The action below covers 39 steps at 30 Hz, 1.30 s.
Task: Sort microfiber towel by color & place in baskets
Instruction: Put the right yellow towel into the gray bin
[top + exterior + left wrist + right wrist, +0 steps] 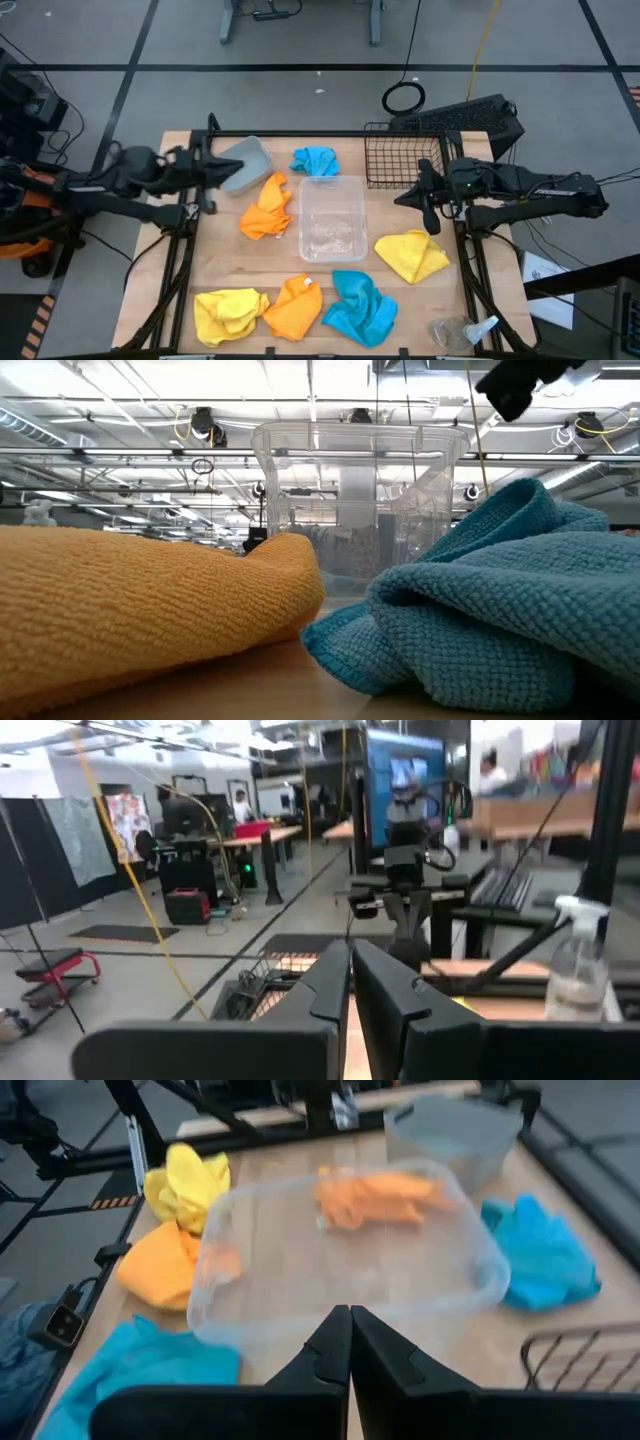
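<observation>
Towels: we count six microfiber towels loose on the counter [250, 275], none in a basket yet, so we judge the sorting not yet begun.
Yellow pair: one yellow towel [411, 255] lies just beside the clear tub [332, 218], toward the right arm; the other yellow towel [229, 314] sits at the near left corner.
Orange pair: one orange towel [267, 208] lies between the grey bin [244, 164] and the clear tub; the second orange towel [295, 307] touches the near yellow one.
Blue pair: one blue towel [316, 160] touches the far end of the tub; the other blue towel [359, 308] lies in front of the tub, beside the near orange one.
Baskets: grey bin far left, clear tub in the middle, black wire basket [404, 155] far right.
Left hand: the left hand [209, 180] hangs by the grey bin, fingers pressed together, holding nothing.
Right hand: the right hand [428, 203] hangs near the wire basket, fingers pressed together, holding nothing.
Handling: we expect each cloth to be light, limp and grippy, draping rather than keeping shape.
Where to hold: we would pinch a raised fold or ridge in the crumpled middle, not a flat edge.
Risk: we think a trailing corner could snag the wire mesh or drag a touching neighbour along.
</observation>
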Tool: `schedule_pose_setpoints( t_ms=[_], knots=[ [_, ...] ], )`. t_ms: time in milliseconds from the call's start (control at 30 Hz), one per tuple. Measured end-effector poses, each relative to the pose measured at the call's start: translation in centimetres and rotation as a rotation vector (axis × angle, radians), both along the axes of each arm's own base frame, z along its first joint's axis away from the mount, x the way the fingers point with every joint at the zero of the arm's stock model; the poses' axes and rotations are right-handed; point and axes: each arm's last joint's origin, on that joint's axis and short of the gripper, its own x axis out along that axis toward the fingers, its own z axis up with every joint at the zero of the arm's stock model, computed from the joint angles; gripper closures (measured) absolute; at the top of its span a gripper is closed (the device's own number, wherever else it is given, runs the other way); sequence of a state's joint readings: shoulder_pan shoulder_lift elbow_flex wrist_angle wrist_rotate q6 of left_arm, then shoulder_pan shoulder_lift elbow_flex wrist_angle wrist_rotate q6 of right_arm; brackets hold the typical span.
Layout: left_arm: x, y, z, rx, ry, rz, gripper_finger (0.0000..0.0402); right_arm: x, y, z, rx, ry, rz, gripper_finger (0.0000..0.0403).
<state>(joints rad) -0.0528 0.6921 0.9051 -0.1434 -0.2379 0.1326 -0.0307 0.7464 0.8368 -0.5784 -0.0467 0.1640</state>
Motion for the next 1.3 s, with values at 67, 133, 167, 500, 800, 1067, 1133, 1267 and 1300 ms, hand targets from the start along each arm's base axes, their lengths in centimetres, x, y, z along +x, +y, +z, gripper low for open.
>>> schedule_pose_setpoints(
  t_ms=[67, 133, 167, 500, 800, 1067, 1133, 1267, 1300],
  knots=[
    [2.0, -0.1, 0.0, 0.007, 0.057, 0.000, 0.0377, -0.1, 0.0, -0.5, 0.027, 0.040, -0.014, 0.0403],
    [3.8, -0.2, -0.3, 0.010, 0.114, -0.001, 0.0377, -0.2, 0.0, -0.9, 0.046, 0.071, -0.025, 0.0403],
    [4.7, -0.3, -0.7, 0.012, 0.152, -0.001, 0.0377, -0.3, 0.0, -0.9, 0.053, 0.081, -0.028, 0.0403],
    [8.7, -0.5, -4.7, -0.055, 0.337, 0.007, 0.0377, -0.7, 0.0, -1.7, 0.068, 0.169, -0.039, 0.0403],
    [9.6, -0.5, -6.7, -0.043, 0.316, 0.004, 0.0377, -1.7, 0.1, -3.0, 0.273, 0.345, -0.203, 0.0401],
    [9.8, -0.5, -7.9, -0.037, 0.283, 0.010, 0.0377, -2.9, 1.2, -5.0, 0.469, 0.682, -0.420, 0.0363],
    [9.7, -0.5, -8.0, -0.053, 0.288, 0.012, 0.0377, -2.7, 1.8, -5.3, 0.472, 0.716, -0.412, 0.0345],
    [9.7, -0.5, -8.1, -0.057, 0.298, 0.008, 0.0377, -1.4, 3.1, -5.8, 0.462, 0.741, -0.387, 0.0294],
    [9.7, -0.5, -8.1, -0.057, 0.298, 0.005, 0.0377, -1.0, 3.5, -6.0, 0.456, 0.749, -0.385, 0.0279]
  ],
)
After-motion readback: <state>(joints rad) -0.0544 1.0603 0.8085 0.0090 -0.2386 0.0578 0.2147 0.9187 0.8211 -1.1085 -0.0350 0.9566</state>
